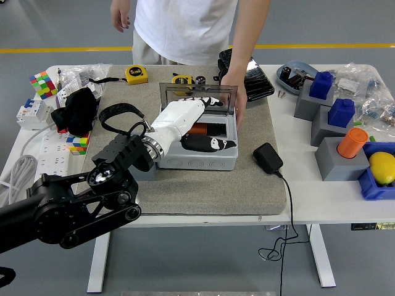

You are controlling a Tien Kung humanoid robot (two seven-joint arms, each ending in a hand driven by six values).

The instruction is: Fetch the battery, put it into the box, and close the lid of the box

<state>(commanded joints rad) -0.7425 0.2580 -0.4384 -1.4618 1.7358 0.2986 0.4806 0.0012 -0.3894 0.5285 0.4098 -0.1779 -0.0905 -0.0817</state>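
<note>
left hand (pixel 196 121) lies fingers extended over the box (pixel 199 154), covering the battery (pixel 197 129); a person's hand (pixel 234 102) steadies the lid (pixel 197 92).

The left hand (pixel 196 123) reaches over the open grey box (pixel 196 154), fingers spread, black thumb low. An orange battery (pixel 197 129) lies inside. The lid (pixel 197 95) stands at 12 o'clock. A person's hand (pixel 233 98) steadies the box at 2 o'clock.

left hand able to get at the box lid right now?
Probably yes. The left hand is already over the open box, its fingers right up at the raised lid. The person's hand holds the box's right side, clear of most of the lid's edge.
</note>
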